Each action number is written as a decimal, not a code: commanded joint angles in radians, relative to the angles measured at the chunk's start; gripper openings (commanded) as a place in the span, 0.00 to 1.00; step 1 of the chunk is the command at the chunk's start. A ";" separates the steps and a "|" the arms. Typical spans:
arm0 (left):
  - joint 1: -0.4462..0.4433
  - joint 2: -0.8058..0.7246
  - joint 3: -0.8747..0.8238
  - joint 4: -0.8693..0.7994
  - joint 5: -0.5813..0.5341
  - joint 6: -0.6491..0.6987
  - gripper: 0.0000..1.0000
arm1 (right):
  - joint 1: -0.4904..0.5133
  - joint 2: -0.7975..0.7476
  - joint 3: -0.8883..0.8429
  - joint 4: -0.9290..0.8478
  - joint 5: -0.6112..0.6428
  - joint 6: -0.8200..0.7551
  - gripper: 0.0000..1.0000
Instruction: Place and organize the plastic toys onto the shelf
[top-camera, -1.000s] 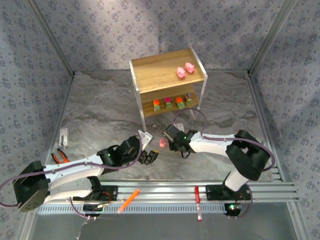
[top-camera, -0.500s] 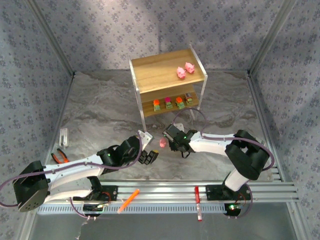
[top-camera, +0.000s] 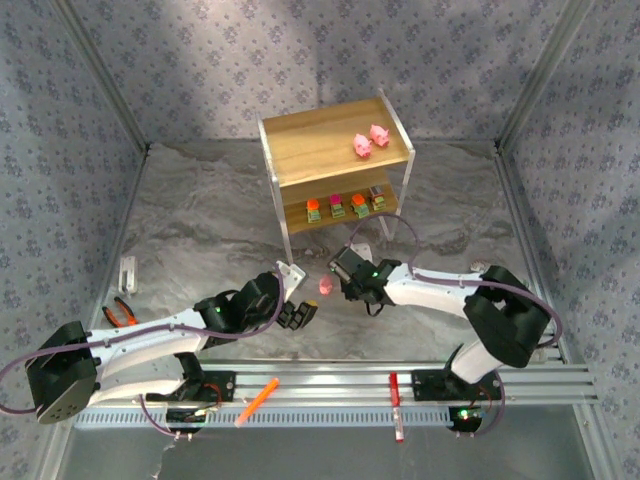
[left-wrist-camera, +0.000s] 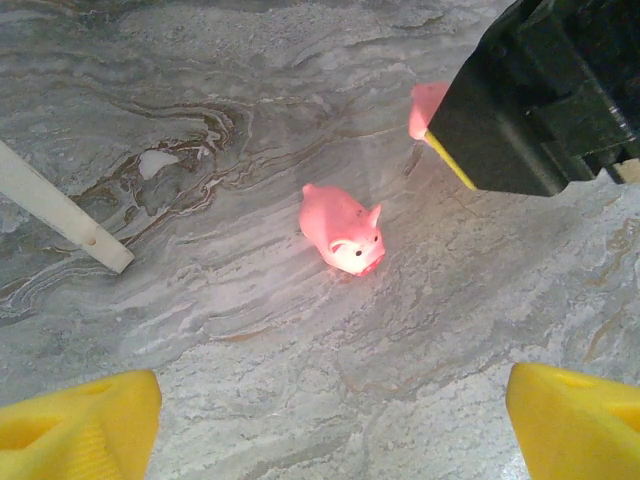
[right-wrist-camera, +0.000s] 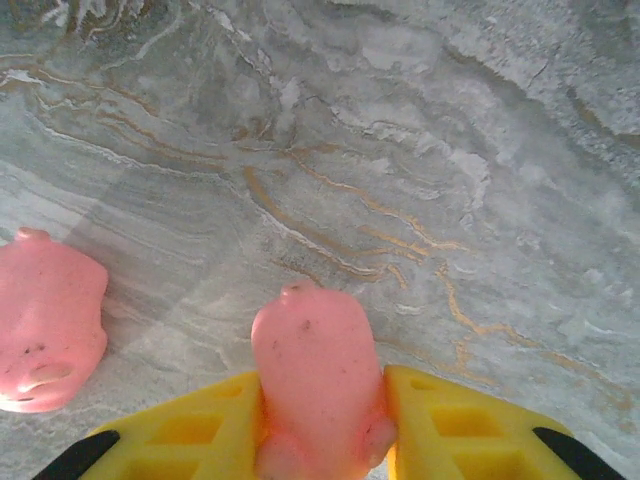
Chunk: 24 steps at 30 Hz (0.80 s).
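Grey marbled table (top-camera: 200, 220); blue-grey floral-patterned walls (top-camera: 200, 60) on three sides.

Straight in front of the shelf (top-camera: 335, 165) the way is crowded. The right gripper (top-camera: 345, 282), clamped on a pink pig (right-wrist-camera: 318, 380), faces the left gripper (top-camera: 299, 313), whose jaws are spread, and a loose pig (left-wrist-camera: 343, 232) lies on the table (top-camera: 200, 220) between them. Left and right of the shelf the table is bare. Two pigs (top-camera: 362, 146) occupy the right end of the shelf's top board, leaving its left half free. Four blocky toys (top-camera: 337, 207) line the lower board.
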 joint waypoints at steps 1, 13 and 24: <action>-0.005 0.000 0.014 0.019 0.026 0.010 0.89 | 0.008 -0.042 0.027 -0.068 0.039 0.005 0.32; -0.007 -0.073 -0.016 0.038 0.030 0.012 0.89 | 0.015 -0.135 0.132 -0.198 0.067 -0.007 0.31; -0.006 -0.166 -0.050 0.039 -0.003 0.009 0.90 | 0.022 -0.189 0.287 -0.318 0.091 -0.063 0.31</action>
